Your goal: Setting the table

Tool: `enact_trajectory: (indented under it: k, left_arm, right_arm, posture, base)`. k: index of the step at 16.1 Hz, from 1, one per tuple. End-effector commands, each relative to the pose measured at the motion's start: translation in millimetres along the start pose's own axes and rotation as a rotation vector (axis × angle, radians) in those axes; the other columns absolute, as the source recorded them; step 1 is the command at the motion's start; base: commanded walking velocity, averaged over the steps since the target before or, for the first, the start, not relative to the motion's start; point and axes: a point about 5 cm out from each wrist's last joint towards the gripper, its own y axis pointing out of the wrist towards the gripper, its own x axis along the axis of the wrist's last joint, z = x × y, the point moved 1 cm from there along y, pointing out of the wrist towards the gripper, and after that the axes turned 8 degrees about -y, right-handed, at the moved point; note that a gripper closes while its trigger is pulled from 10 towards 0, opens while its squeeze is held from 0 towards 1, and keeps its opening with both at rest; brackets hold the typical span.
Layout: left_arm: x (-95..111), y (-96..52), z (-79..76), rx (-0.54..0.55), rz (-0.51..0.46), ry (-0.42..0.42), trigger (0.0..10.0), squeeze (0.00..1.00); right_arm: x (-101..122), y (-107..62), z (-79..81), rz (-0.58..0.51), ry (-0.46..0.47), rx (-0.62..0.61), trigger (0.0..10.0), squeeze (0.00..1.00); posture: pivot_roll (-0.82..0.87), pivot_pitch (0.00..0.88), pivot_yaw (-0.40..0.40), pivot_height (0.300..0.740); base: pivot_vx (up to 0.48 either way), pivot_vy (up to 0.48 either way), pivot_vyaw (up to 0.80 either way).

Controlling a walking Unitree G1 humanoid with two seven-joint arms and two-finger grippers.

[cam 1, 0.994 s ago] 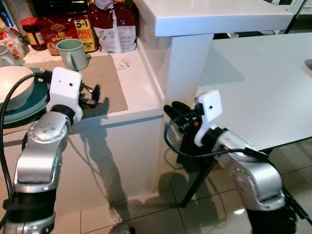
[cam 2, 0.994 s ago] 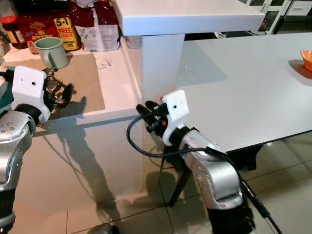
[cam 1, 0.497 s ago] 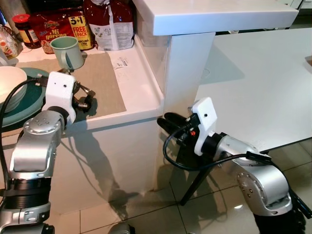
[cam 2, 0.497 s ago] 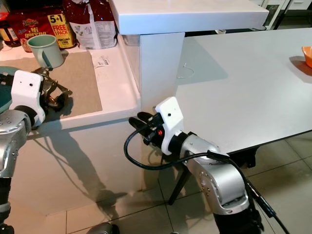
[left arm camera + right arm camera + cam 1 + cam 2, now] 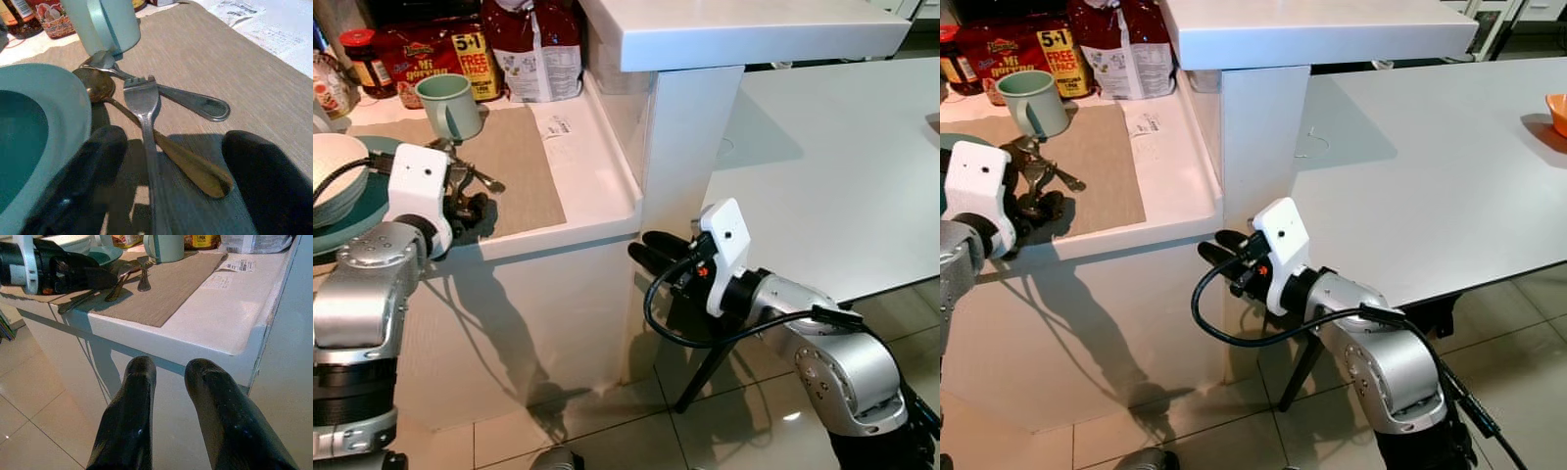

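A fork (image 5: 144,98), a brass spoon (image 5: 166,152) and a silver handle (image 5: 195,100) lie crossed on a tan placemat (image 5: 524,162) on the counter, next to a pale green mug (image 5: 447,105). My left gripper (image 5: 470,208) is open low over the near ends of the cutlery, with one finger (image 5: 90,161) on each side of the fork and spoon handles. A teal plate (image 5: 362,211) holding a white bowl (image 5: 335,176) sits just beside it. My right gripper (image 5: 651,257) is held level in front of the counter edge by the white pillar, narrowly open and holding nothing.
Jars, boxes and a bag (image 5: 533,49) stand at the back of the counter. A white raised shelf (image 5: 744,34) tops the pillar. The white dining table (image 5: 842,166) spreads to the right, with an orange bowl (image 5: 1557,113) at its far edge. Tiled floor lies below.
My left gripper has drawn back and to the left along the placemat, toward the plate and the cutlery's near ends. The right gripper has drawn back slightly.
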Motion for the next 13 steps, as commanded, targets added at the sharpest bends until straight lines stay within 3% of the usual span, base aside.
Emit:
enact_trajectory:
  k: [1, 2, 3, 4, 5, 6, 7, 8, 9, 13]
  left_arm:
    - [4.8, -3.0, 4.5, 0.009, -0.009, -0.003, 0.5, 0.00]
    - [4.6, -3.4, 7.4, 0.010, -0.001, -0.012, 6.0, 0.00]
    - [4.4, -3.6, 7.9, 0.007, 0.003, -0.019, 6.0, 0.00]
    - [2.2, -3.7, 6.6, -0.005, 0.019, -0.022, 10.0, 0.00]
    - [1.4, -3.6, 6.4, -0.007, 0.024, -0.021, 10.0, 0.00]
    - [-1.1, -2.9, 5.6, -0.016, 0.036, -0.023, 8.5, 0.00]
    - [-2.5, -2.4, 5.4, -0.018, 0.044, -0.014, 6.4, 0.00]
    - [-3.4, -1.4, 6.1, -0.014, 0.048, -0.007, 7.4, 0.00]
    - [-4.1, -0.3, 6.9, -0.009, 0.053, -0.002, 9.7, 0.00]
    - [-11.2, 2.1, 10.9, 0.013, 0.087, 0.014, 9.6, 0.00]
  right_arm:
    - [3.0, -1.3, 3.7, -0.006, -0.007, 0.023, 10.0, 0.00]
    - [2.6, -1.2, 4.4, -0.002, -0.006, 0.027, 10.0, 0.00]
    - [2.3, -1.2, 4.7, 0.000, -0.006, 0.029, 10.0, 0.00]
    - [0.5, -1.6, 7.2, 0.012, 0.000, 0.049, 10.0, 0.00]
    - [0.2, -1.6, 7.8, 0.015, 0.001, 0.052, 10.0, 0.00]
    - [-0.5, -1.8, 9.5, 0.023, 0.000, 0.065, 10.0, 0.00]
    - [-1.0, -2.1, 10.4, 0.028, 0.002, 0.072, 10.0, 0.00]
    - [-1.5, -2.5, 11.8, 0.034, 0.001, 0.086, 10.0, 0.00]
    - [-1.9, -2.8, 13.4, 0.038, -0.002, 0.100, 10.0, 0.00]
    - [-2.8, -2.6, 15.1, 0.046, -0.011, 0.110, 10.0, 0.00]
  posture:
    - [0.05, 0.060, -0.016, 0.740]
    - [0.05, 0.063, -0.016, 0.740]
    - [0.05, 0.063, -0.016, 0.740]
    - [0.05, 0.064, -0.016, 0.740]
    - [0.05, 0.066, -0.015, 0.740]
    - [0.05, 0.065, -0.015, 0.740]
    - [0.05, 0.065, -0.015, 0.740]
    - [0.05, 0.065, -0.016, 0.740]
    - [0.05, 0.065, -0.016, 0.740]
    - [0.05, 0.064, -0.017, 0.740]
  base:
    - [0.000, 0.000, 0.00]
    - [0.000, 0.000, 0.00]
    - [0.000, 0.000, 0.00]
    - [0.000, 0.000, 0.00]
    - [0.000, 0.000, 0.00]
    - [0.000, 0.000, 0.00]
    - [0.000, 0.000, 0.00]
    - [0.000, 0.000, 0.00]
    - [0.000, 0.000, 0.00]
    - [0.000, 0.000, 0.00]
